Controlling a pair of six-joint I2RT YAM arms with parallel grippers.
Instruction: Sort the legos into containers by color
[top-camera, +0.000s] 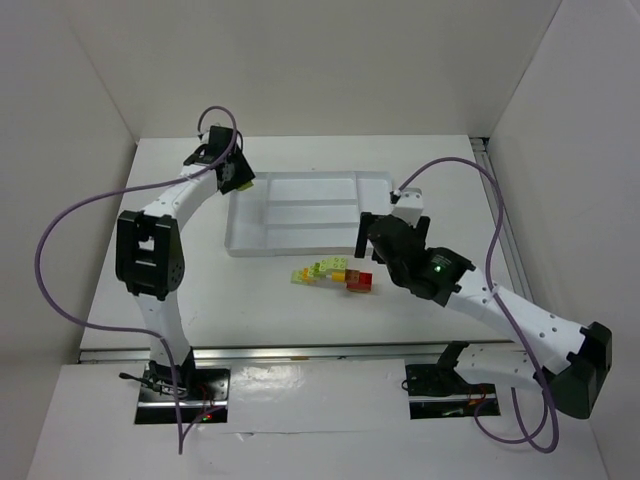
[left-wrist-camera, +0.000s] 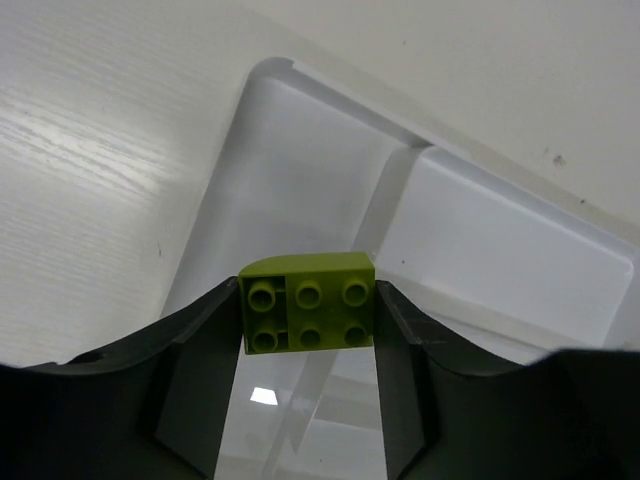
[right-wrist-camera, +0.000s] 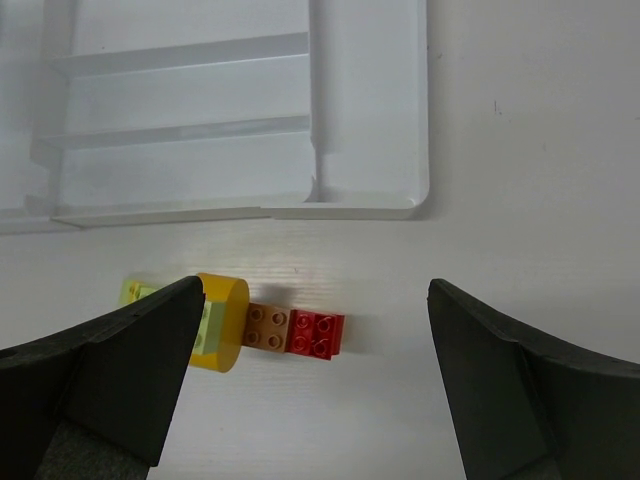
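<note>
My left gripper has a lime green lego between its opening fingers, over the left end of the white tray; in the top view it hangs at the tray's far left corner. My right gripper is open and empty above the table, just in front of the tray. Between its fingers lie a red lego, a brownish lego and a yellow-orange piece. The loose legos sit in a cluster before the tray.
White walls close in the table on the left, back and right. A rail runs along the table's right edge. Purple cables loop off both arms.
</note>
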